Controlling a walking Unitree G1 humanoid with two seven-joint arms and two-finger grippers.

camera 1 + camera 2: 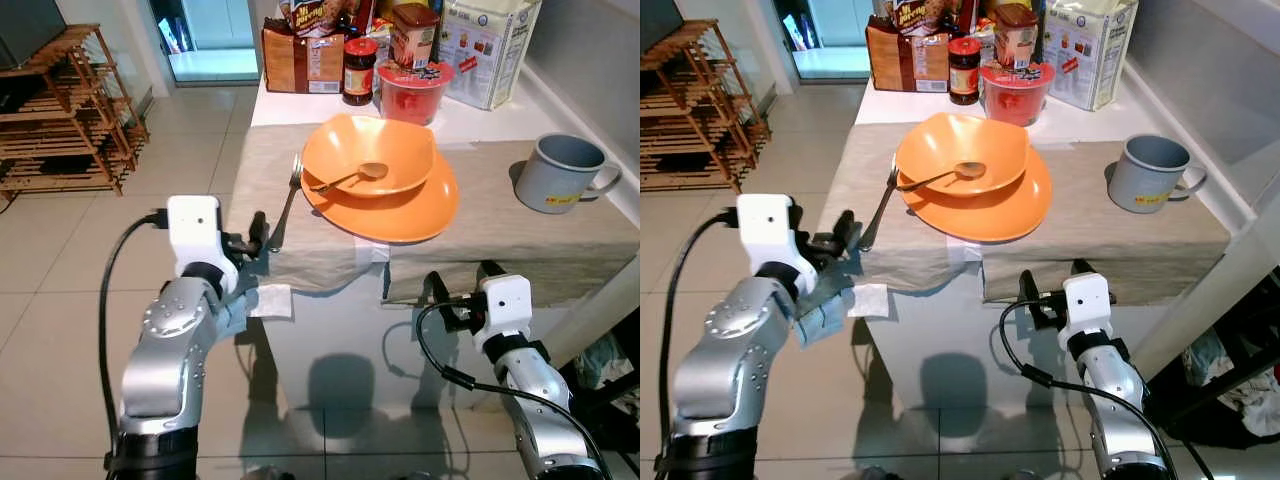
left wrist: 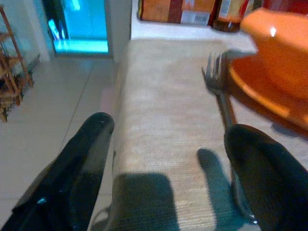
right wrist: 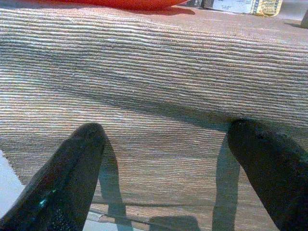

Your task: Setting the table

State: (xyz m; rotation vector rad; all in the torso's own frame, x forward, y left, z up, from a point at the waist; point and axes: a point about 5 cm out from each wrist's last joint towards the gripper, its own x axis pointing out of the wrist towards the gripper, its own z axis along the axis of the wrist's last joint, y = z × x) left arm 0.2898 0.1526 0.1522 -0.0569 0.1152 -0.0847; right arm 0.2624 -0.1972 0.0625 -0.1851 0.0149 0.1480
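At the far left a wooden rack (image 1: 60, 110) stands on the tiled floor, well clear of the work. The left gripper (image 1: 250, 240) sits at the near left corner of the table (image 1: 500, 120), its fingers (image 2: 82, 159) spread wide and holding nothing; in the left wrist view the right one is by the handle end of the fork (image 1: 285, 205), which lies on the beige cloth (image 1: 560, 235) just beside the orange plate (image 1: 400, 215), tines pointing away, where a diner's left hand would find it. The orange bowl (image 1: 395, 145) rests on that plate with a spoon (image 1: 350, 178) lying in it, so the setting looks largely laid. Behind it, jars and boxes (image 1: 400, 50) crowd the back of the table. The right gripper (image 1: 462, 290) hovers low at the table's front edge, fingers (image 3: 72, 178) likewise wide apart and empty, facing the cloth's hanging hem. Farther right, a grey mug (image 1: 560, 172) stands on the cloth, handle outward.
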